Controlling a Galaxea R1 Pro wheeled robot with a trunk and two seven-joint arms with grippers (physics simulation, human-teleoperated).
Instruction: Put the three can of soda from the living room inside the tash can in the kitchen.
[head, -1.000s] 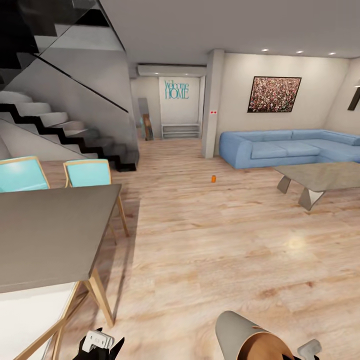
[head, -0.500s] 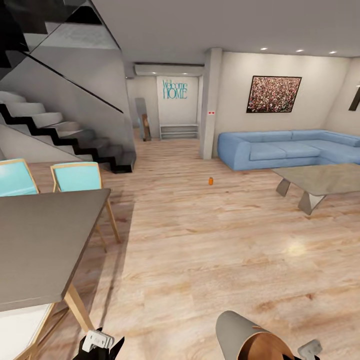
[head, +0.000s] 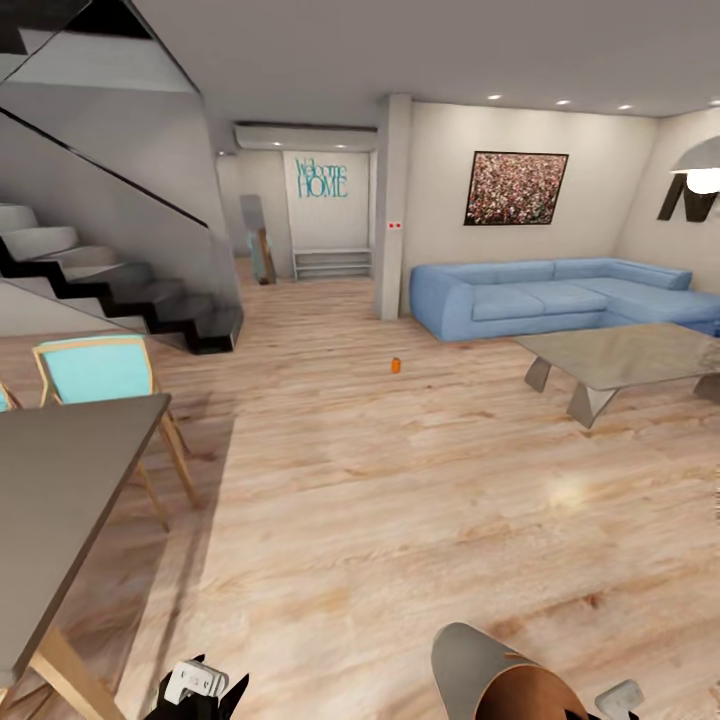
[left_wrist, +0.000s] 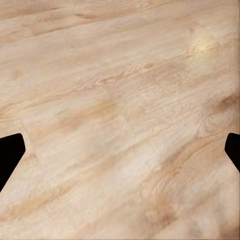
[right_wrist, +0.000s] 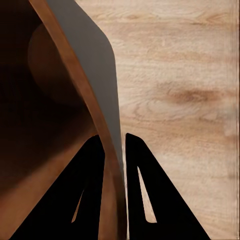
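The right claw (right_wrist: 114, 150) is clenched on the wall of the trash can (head: 500, 680): in the right wrist view one finger sits inside the orange-brown interior and the other against the pale grey outside, with the rim wall pinched between them. Gripping the wall rather than the whole body is the likely reason the bin can be carried one-handed, since its mouth is far wider than the claw's span. In the head view the bin hangs low in front of the robot, tilted with its open mouth turned up and back toward the robot. This orientation probably keeps the opening accessible for dropping a can in without setting the bin down.

The left claw (left_wrist: 120, 155) is released and empty. Its two dark fingertips sit at opposite edges of the left wrist view with only bare wood floor (left_wrist: 120, 100) between them. Holding it spread and pointed at the floor suits a pick from floor level.

One orange soda can (head: 396, 365) stands upright on the floor of the living room, well ahead of the robot. It lies between the dining table (head: 60, 480) side and the grey low table (head: 620, 355), and short of the light blue corner sofa (head: 540, 300). The other two cans cannot be located in these views.

Judgement: the task is in its approach phase. No can is yet inside the bin as far as the interior is visible.
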